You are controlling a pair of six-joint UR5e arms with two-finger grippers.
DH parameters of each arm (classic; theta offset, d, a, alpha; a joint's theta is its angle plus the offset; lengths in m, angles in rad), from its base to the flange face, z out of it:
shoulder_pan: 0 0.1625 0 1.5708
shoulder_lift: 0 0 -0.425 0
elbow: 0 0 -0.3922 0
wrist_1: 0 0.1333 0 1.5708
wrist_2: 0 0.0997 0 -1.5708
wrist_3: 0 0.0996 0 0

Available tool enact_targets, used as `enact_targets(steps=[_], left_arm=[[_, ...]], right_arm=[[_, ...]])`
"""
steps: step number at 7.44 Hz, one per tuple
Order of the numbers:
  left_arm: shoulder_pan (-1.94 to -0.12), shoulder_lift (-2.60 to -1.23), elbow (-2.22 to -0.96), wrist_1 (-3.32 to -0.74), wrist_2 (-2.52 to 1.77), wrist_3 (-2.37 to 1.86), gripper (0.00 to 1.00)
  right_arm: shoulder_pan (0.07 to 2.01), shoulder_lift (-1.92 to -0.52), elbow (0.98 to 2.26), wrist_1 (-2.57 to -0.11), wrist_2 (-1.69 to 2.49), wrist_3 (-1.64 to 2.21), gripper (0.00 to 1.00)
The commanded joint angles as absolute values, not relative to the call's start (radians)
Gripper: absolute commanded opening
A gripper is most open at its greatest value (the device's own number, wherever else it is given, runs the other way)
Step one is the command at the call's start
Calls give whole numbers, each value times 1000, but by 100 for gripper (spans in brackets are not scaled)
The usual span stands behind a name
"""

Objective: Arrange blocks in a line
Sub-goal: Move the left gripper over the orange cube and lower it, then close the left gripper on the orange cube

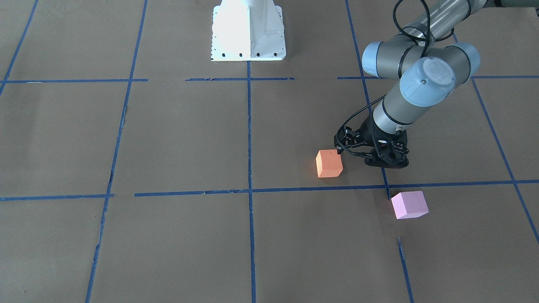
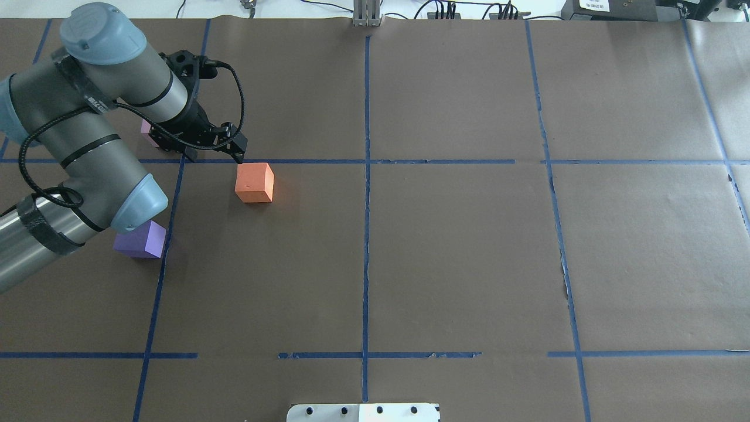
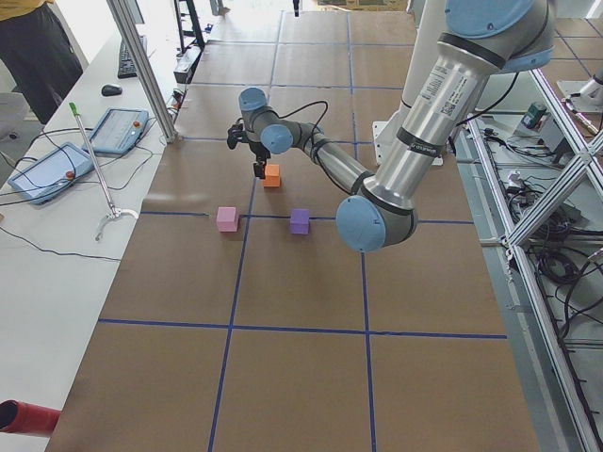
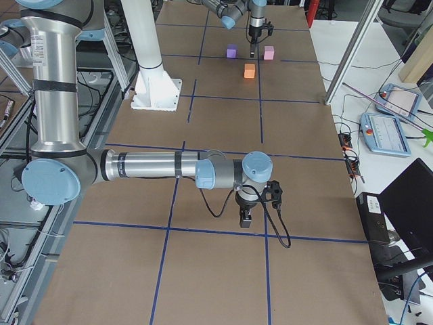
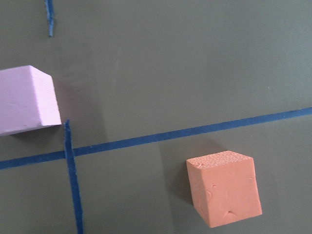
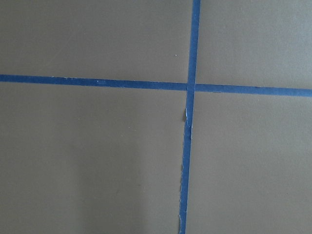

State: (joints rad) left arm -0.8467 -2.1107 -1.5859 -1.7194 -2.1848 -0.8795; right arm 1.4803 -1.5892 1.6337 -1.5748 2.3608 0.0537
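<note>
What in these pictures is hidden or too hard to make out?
Purple block: missing from the front view, behind the left arm.
Pink block: in the overhead view, mostly under that arm.
Left gripper: jaws out of sight in the left wrist view.
Right gripper: only in the right side view.

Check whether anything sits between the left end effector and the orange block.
Nothing visible does. The left end effector hangs just beside the orange block, with only flat brown paper in the gap. The pink block and purple block lie clear of it.
</note>
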Motion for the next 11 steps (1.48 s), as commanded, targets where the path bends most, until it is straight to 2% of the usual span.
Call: enact_targets(steps=[1, 11], left_arm=[[-816, -2137, -1562, -1718, -2137, -984, 98], [-749, -2194, -1434, -1762, -2115, -1037, 98]], right_arm=[[1480, -1589, 1634, -1575, 2361, 54, 100], [1480, -1589, 1634, -1575, 2361, 54, 100]])
